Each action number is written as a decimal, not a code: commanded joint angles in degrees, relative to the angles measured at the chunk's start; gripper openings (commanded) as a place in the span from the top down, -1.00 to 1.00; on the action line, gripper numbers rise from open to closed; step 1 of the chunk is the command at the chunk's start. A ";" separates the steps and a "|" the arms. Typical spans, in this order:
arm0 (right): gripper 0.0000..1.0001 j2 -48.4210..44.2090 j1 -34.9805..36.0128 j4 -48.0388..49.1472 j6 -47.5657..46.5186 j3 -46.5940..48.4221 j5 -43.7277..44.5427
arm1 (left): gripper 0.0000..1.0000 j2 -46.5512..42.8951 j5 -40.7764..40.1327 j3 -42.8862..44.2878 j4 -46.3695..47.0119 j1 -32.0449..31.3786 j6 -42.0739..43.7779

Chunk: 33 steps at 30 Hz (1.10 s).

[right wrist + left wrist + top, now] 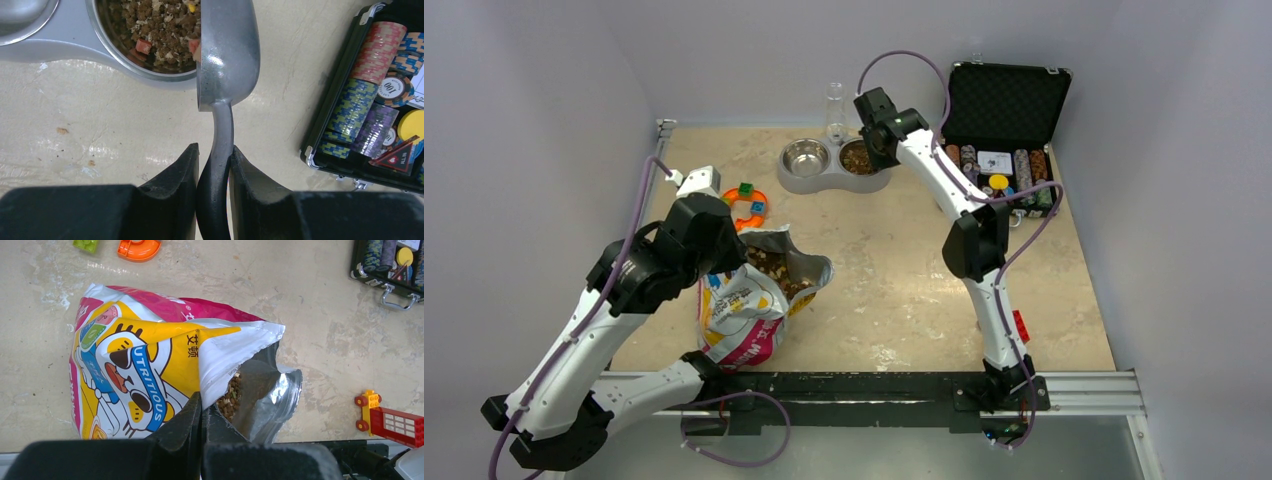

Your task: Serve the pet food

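White left arm (574, 350) and right arm (999, 310) with black joints, each with a purple cable (637, 225); left gripper (201, 405) and right gripper (214, 152) have black wedge fingers.

Foil bag (125, 335): "UTRITIOUS" is read on a blue band (149, 385) just left of the left claw (201, 412); two Chinese characters are printed above it.
Poker chip (395, 89): "100", far right of the right claw (214, 165).
Triangular marker (397, 156): "ALL IN".

The pale mottled counter (894, 290) carries a grey double bowl (832, 174) at its far middle. Right of the bowl lies an open black chip case (1009, 105). Left of it lies an orange ring toy (751, 208). Nearer than it stand a printed foil bag (744, 320) and a red toy cart (1021, 326).
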 commanded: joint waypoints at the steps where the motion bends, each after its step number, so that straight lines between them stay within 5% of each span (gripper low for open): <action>1: 1.00 -5.63 1.10 2.05 -1.19 1.31 3.52 | 1.00 -1.49 -0.46 1.20 -1.96 0.35 1.35; 24: 1.00 -9.25 2.72 -1.09 -0.20 -0.66 7.06 | 1.00 -3.45 1.11 -0.41 -1.14 0.35 3.15; 29: 1.00 -14.98 -0.65 -5.22 9.05 -3.86 -1.33 | 1.00 -3.48 2.42 -0.51 -0.47 0.35 3.41; 33: 1.00 -29.15 -6.41 0.43 18.93 -22.44 -17.38 | 1.00 -3.11 4.52 -0.36 -0.60 0.31 3.38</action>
